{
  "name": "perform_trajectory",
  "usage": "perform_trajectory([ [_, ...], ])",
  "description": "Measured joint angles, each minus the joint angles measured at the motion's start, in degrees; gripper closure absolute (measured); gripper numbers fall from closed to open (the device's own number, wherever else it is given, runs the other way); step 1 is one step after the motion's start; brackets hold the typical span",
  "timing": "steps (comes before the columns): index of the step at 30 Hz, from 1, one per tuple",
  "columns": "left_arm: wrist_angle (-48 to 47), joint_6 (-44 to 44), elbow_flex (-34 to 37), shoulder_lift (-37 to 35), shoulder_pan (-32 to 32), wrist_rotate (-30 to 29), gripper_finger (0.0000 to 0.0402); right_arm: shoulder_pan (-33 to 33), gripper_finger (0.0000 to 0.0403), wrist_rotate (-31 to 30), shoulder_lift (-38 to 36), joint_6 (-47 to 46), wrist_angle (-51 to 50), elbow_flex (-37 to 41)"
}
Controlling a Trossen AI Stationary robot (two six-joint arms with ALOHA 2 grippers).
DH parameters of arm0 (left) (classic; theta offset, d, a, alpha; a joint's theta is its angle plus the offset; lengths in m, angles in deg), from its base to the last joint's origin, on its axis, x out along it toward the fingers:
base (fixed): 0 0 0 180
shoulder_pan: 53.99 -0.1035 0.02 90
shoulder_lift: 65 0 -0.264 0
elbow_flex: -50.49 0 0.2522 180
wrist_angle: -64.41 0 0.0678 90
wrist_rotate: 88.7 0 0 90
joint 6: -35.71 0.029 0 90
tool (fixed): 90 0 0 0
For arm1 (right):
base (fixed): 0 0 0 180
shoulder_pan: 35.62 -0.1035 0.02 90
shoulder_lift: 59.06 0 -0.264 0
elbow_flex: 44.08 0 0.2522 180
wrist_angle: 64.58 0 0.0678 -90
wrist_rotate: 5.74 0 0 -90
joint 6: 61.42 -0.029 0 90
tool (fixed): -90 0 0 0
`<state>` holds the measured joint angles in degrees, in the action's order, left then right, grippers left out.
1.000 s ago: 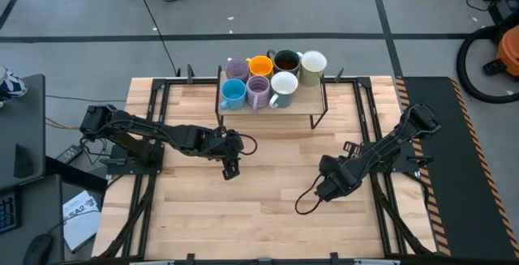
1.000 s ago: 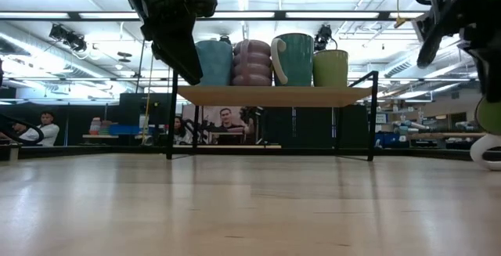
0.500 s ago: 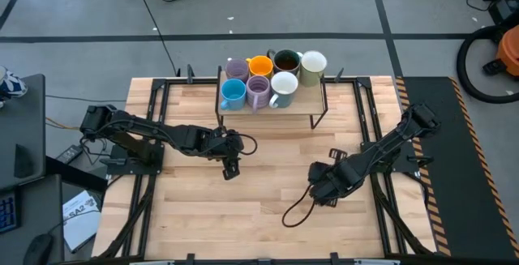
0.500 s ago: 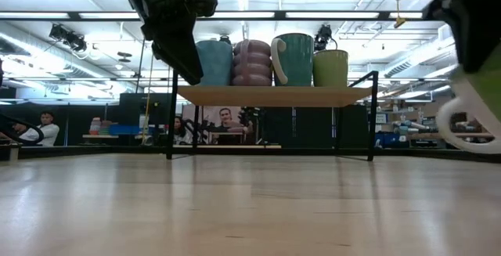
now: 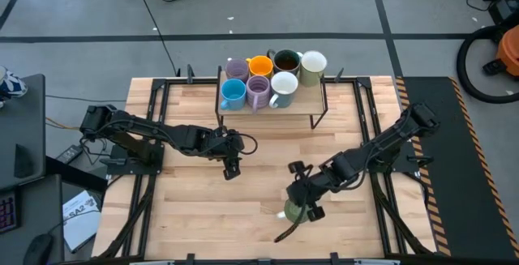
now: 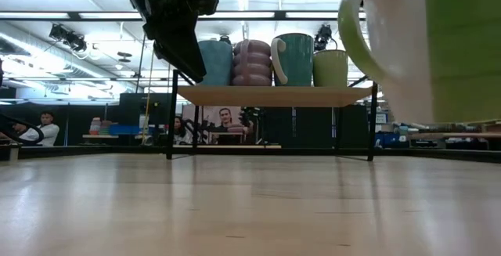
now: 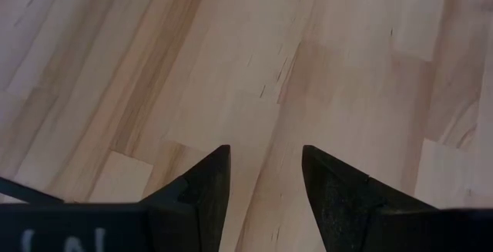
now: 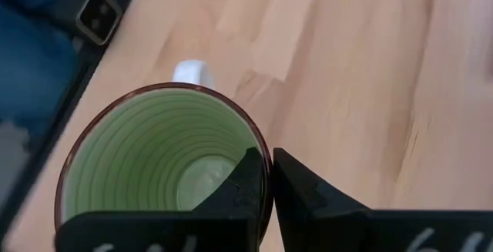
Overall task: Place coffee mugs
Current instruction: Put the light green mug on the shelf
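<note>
**Right gripper pinching the green mug's rim; seven mugs on the rack**

We find the right gripper (image 8: 264,176) closed on the wall of a pale green mug (image 8: 166,159), one finger inside the ribbed green interior and one outside, with the rim caught between them. The mug's white handle (image 8: 192,72) lies on the side of the mug away from the gripper. In the high view the same mug (image 5: 293,211) sits at the tip of the right gripper (image 5: 302,203), over the near part of the wooden table (image 5: 243,216), well apart from the rack. In the low view it fills the upper right corner, clear of the tabletop (image 6: 250,209).

The left gripper (image 7: 264,176) stands over bare wood with its fingers moderately parted and nothing between them. In the high view it (image 5: 230,168) is near the front edge of the small rack (image 5: 316,111), short of it.

On the rack beyond both grippers we count seven mugs: lavender (image 5: 236,70), orange (image 5: 259,66), dark brown (image 5: 285,60), cream (image 5: 313,65), blue (image 5: 233,94), a second lavender (image 5: 258,91), and teal with a white inside (image 5: 283,86).

We can read no writing or brand on any mug or gripper. A printed paper (image 5: 79,213) lies beside the table's left edge; its text is too small to read.
</note>
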<state>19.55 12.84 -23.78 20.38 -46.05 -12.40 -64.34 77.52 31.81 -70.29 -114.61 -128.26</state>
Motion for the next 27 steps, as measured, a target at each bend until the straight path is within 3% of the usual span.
perform_trajectory([
  [5, 0.0, 0.0, 0.0, 0.0, 0.0, 0.0, 0.0232, 2.4, 0.0372, 3.1, 0.0, 13.9, 0.1, 0.4],
  [12, 0.0, 0.0, 0.0, 0.0, 0.0, 0.0, 0.0232, 5.9, 0.0371, 7.0, 0.0, 24.1, 1.4, 3.2],
  [27, 0.1, -0.1, 0.0, 0.0, 0.0, 0.0, 0.0232, 9.4, 0.0356, 9.0, 0.0, 27.0, 1.7, 3.5],
])
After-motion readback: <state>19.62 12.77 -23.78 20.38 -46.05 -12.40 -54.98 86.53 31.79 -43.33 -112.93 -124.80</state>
